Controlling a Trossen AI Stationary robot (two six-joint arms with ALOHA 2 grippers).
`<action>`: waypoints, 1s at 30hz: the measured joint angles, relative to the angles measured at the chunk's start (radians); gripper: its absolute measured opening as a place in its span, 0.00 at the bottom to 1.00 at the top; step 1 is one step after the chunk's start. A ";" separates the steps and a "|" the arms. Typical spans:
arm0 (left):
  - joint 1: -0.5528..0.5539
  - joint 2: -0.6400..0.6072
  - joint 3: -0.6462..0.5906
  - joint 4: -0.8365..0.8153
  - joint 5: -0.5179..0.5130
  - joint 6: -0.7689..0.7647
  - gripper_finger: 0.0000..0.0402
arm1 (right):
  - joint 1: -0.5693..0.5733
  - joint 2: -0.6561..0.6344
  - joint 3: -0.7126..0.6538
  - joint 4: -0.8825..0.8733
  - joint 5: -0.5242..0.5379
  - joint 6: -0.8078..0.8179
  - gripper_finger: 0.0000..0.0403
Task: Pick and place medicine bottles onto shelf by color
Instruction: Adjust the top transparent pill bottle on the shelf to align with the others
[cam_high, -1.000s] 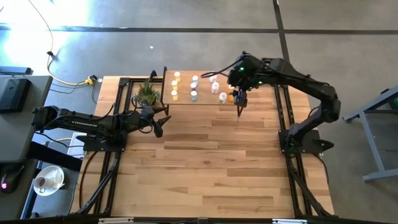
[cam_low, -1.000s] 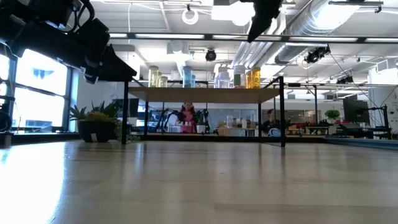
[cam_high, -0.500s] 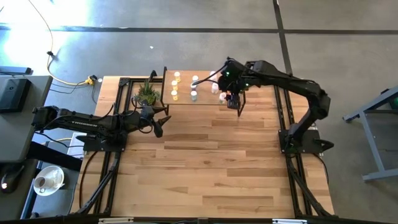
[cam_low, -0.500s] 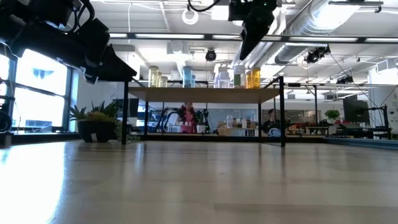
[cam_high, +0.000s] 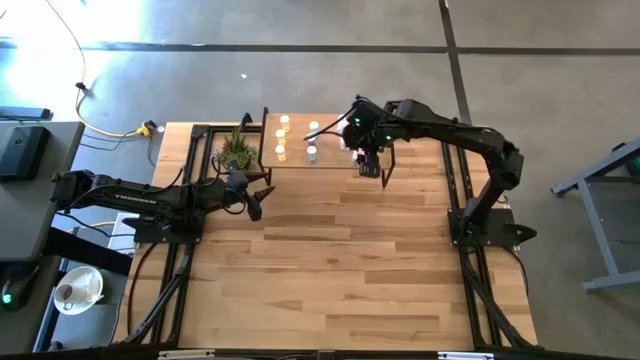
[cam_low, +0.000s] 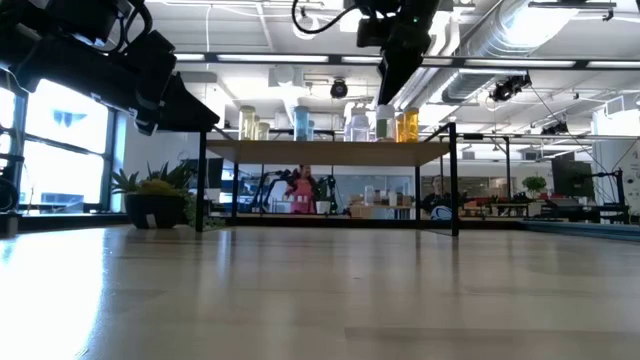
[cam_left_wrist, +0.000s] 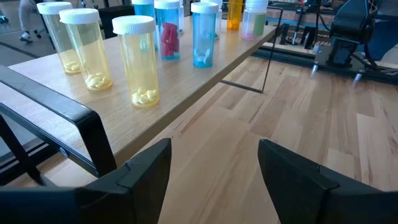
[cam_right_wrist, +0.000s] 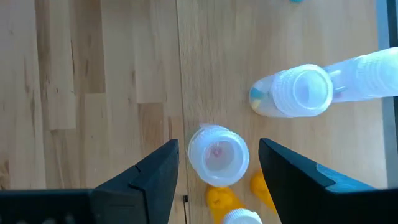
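Observation:
The shelf (cam_high: 330, 158) stands at the table's far edge with several white-capped medicine bottles upright on its top. In the left wrist view they stand in groups: yellow (cam_left_wrist: 140, 62), blue (cam_left_wrist: 204, 34), orange (cam_left_wrist: 235, 12). My right gripper (cam_right_wrist: 217, 168) hangs open above the shelf's right part and points steeply down. Its fingers stand on either side of a pale bottle's white cap (cam_right_wrist: 217, 154), above it and apart from it. My left gripper (cam_high: 256, 205) waits open, level, just in front of the shelf's left end.
A small potted plant (cam_high: 237, 150) stands at the shelf's left end, close to my left gripper. Next to the pale bottle stand an orange one (cam_right_wrist: 219, 198) and another white-capped one (cam_right_wrist: 298, 93). Bare planks stretch from the shelf toward the table's near edge.
My right gripper has come down and gone slightly toward the table's left edge, staying above the shelf's right part, still open. My left arm has kept still.

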 joint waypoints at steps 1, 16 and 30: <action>0.000 0.000 0.000 0.000 0.000 0.000 0.57 | 0.000 0.007 0.000 0.000 0.001 0.000 0.53; 0.000 0.000 0.000 -0.001 0.000 0.001 0.57 | 0.000 0.020 0.000 -0.025 0.022 0.008 0.53; 0.000 0.000 0.000 -0.001 0.000 0.000 0.57 | -0.001 0.020 0.000 -0.025 0.015 0.037 0.53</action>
